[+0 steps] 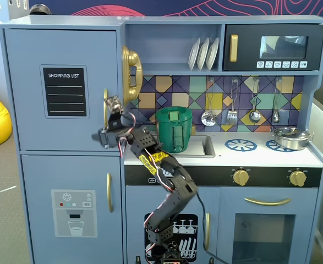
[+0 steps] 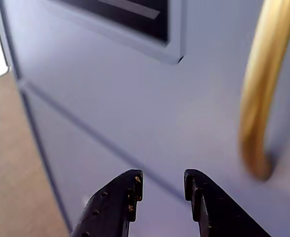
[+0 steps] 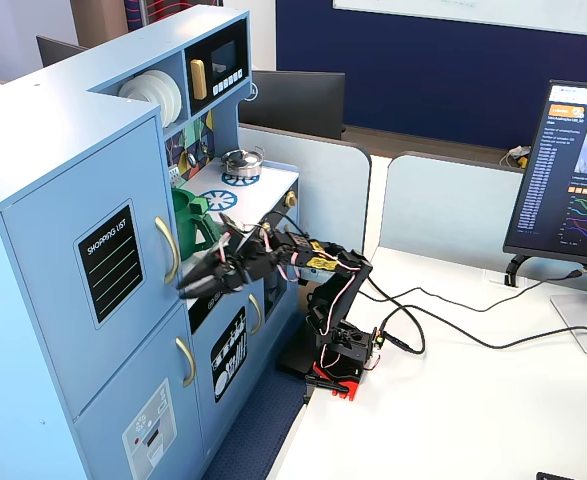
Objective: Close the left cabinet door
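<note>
1. The large light-blue, nearly square cabinet door (image 1: pixel 62 82) with the black "SHOPPING LIST" chalkboard panel (image 1: pixel 65 91) lies flush with the cabinet front in both fixed views, directly ahead of the black two-finger gripper (image 2: pixel 163 186).
2. Its curved gold vertical handle (image 2: pixel 261 84) stands just up and to the right of the fingertips in the wrist view, smooth and glossy, its lower end meeting the painted matte surface.
3. The gripper is parted a little, with a narrow gap between the tips, and holds nothing; blue door face shows through the gap. Whether the tips touch the door cannot be told.
4. In the wrist view a dark seam runs diagonally across the blue surface just ahead of the fingers, and tan floor (image 2: pixel 16 163) shows past the cabinet's edge to the left.
5. A fixed view from the side shows what the frontal one hides: the gripper (image 3: pixel 195 285) pointing at the door's lower corner under the handle (image 3: pixel 167 250), with open air below it.
6. Behind the arm in that view sit a dark green plastic pot (image 3: pixel 191 222) on the white counter and the arm's base (image 3: pixel 339 350) on a white table (image 3: pixel 453 400).
7. Below the gripper is the blue door with the dispenser picture (image 1: pixel 73 212).
</note>
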